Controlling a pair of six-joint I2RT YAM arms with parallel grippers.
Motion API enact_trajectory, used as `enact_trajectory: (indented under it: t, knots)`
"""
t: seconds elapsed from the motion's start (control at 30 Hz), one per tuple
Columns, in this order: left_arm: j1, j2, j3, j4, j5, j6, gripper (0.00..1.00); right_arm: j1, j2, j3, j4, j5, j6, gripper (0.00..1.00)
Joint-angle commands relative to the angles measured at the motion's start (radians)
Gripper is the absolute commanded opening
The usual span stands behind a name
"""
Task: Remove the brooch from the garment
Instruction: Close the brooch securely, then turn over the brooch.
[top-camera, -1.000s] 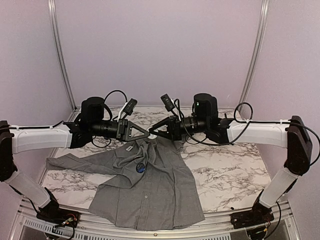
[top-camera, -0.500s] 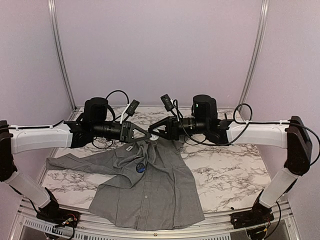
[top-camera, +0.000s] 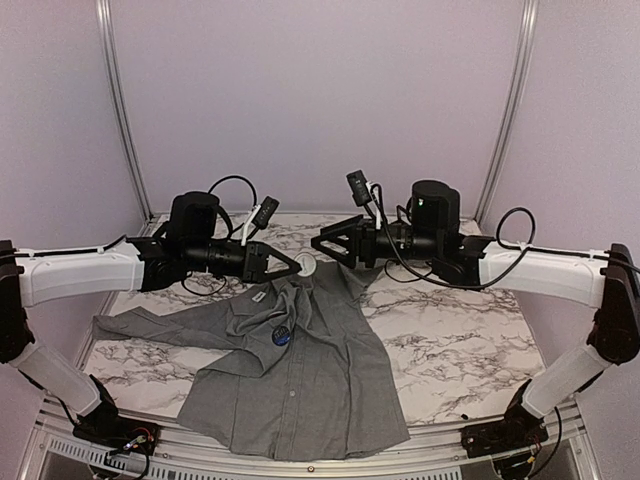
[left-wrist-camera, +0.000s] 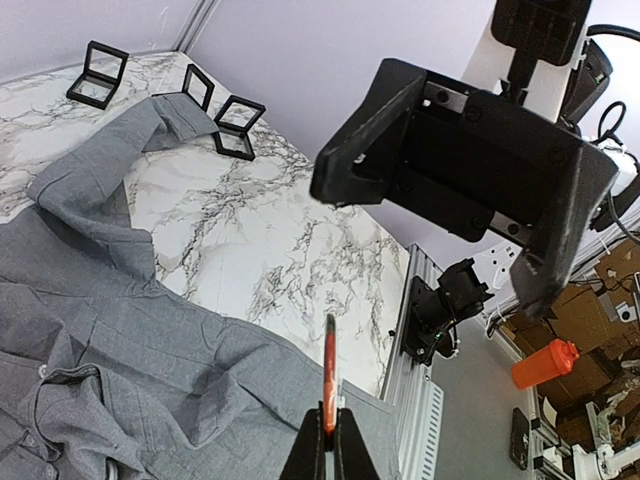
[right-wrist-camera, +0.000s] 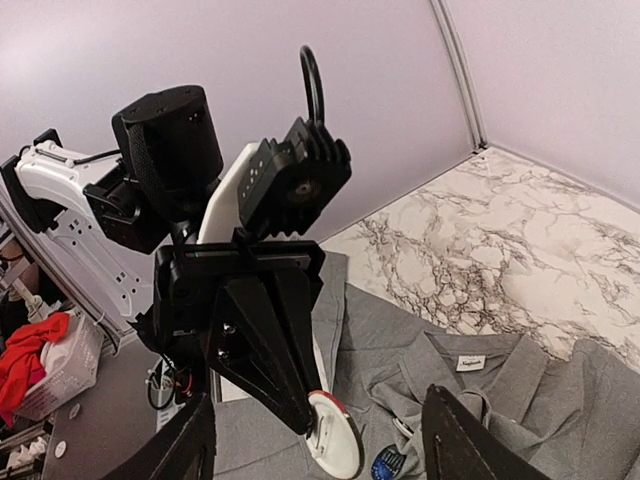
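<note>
The grey garment (top-camera: 300, 390) lies spread on the marble table, collar toward the back. Above the collar, my left gripper (top-camera: 298, 270) is shut on a round brooch (top-camera: 307, 268) with a red rim and a white back. In the left wrist view the brooch (left-wrist-camera: 329, 375) stands edge-on between the shut fingers (left-wrist-camera: 312, 455). My right gripper (top-camera: 318, 245) hangs open just right of it, facing it without touching. In the right wrist view the brooch (right-wrist-camera: 335, 435) sits at the left gripper's tips, in front of my spread fingers (right-wrist-camera: 190, 440). A blue round badge (top-camera: 281, 337) stays on the shirt's chest.
Three small black frame stands (left-wrist-camera: 98, 72) (left-wrist-camera: 197, 85) (left-wrist-camera: 238, 125) sit on the marble table (top-camera: 450, 340) behind the shirt's sleeve. An aluminium rail runs along the table's near edge (top-camera: 450, 470). Off the table are an orange bottle (left-wrist-camera: 545, 365) and a bin with red cloth (right-wrist-camera: 30, 360).
My right gripper has opened, let go of the brooch and drawn back to the right. The left gripper keeps hold of the brooch and has barely moved.
</note>
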Motion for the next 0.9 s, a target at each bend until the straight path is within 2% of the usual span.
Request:
enact_trajectory:
  t: [0.0,0.27,0.4,0.5,0.67,0.87]
  knots:
    - [0.002,-0.030,0.047,-0.049,-0.061,0.083,0.00,-0.008,-0.084,-0.035,0.001,0.112,0.023,0.71]
    - [-0.015,-0.099,0.069,-0.068,-0.255,0.265,0.00,-0.022,-0.161,-0.064,-0.017,0.287,0.096,0.82]
    - [-0.045,-0.137,0.068,-0.067,-0.396,0.382,0.00,-0.066,-0.165,-0.091,0.003,0.311,0.228,0.83]
    - [-0.082,-0.162,0.053,-0.040,-0.492,0.500,0.00,-0.099,-0.152,-0.101,0.009,0.287,0.296,0.84]
    - [-0.156,-0.181,0.027,0.018,-0.703,0.712,0.00,-0.102,-0.128,-0.055,-0.040,0.245,0.288,0.85]
    - [-0.247,-0.206,-0.060,0.199,-0.924,0.968,0.00,-0.101,-0.107,-0.019,-0.066,0.193,0.317,0.83]
